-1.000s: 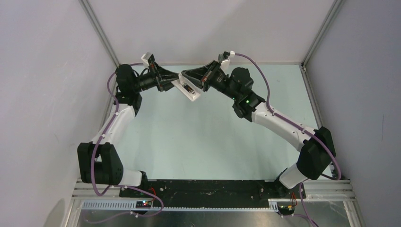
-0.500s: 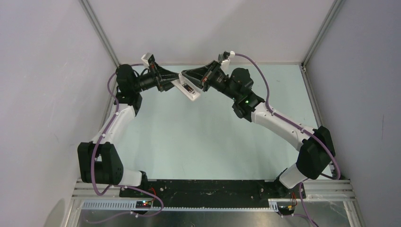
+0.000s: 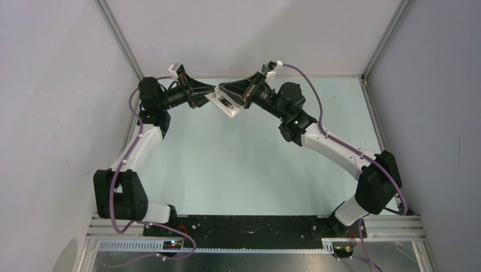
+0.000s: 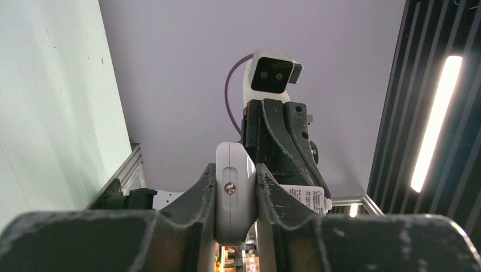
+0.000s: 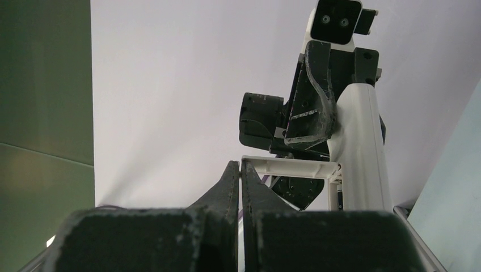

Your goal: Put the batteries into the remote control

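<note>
Now grips the remote control [image 3: 226,106] with the left gripper [image 4: 235,173], fingers [image 4: 201,192] pressed against both long sides of the white body, with a small screw [image 4: 229,188] showing between them in the left wrist view. Holds it lifted off the table [image 3: 244,164], out toward 12 o'clock in the top view, a touch to the 11 side. Tilts it so one end points toward 10 o'clock and the other toward 4. Shows a dark recess on the upturned side; cannot tell what lies inside, too small.

Reaches in from the 9 o'clock side with the left arm and from the 3 o'clock side with the right, meeting at the handset.

Has the right gripper [image 5: 239,170] fully closed, fingertips [image 5: 227,187] flat together, right at the white rim of the remote's open frame. Cannot tell whether the tips touch that rim or sit just beside it.

Sees, from the right wrist, the left gripper up at 1 o'clock, clamped on the white body, with the left wrist camera [image 5: 337,20] above it. Sees, from the left wrist, the right gripper behind the remote at 12 o'clock, topped by the right wrist camera [image 4: 272,71].
</note>
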Robot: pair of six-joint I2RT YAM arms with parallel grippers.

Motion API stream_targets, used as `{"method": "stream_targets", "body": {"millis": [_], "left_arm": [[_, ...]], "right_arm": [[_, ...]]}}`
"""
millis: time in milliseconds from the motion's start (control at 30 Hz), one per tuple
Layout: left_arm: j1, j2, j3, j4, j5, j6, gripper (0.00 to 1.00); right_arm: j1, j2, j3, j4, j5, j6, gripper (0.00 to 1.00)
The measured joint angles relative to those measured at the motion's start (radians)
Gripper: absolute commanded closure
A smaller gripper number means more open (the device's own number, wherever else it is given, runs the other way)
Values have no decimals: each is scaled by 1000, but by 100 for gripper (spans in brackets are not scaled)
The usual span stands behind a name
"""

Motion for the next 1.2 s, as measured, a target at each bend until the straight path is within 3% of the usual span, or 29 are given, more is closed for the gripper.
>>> {"method": "stream_targets", "body": {"millis": [400,1200], "left_arm": [[0,23,-2,32,-1,-40,100],[5,32,-28,83,-50,-41,100]], "right_arm": [[-18,-5,-6,-19,-48,-6,100],[-44,-68,-25,-370,-187,-93,100]]}}
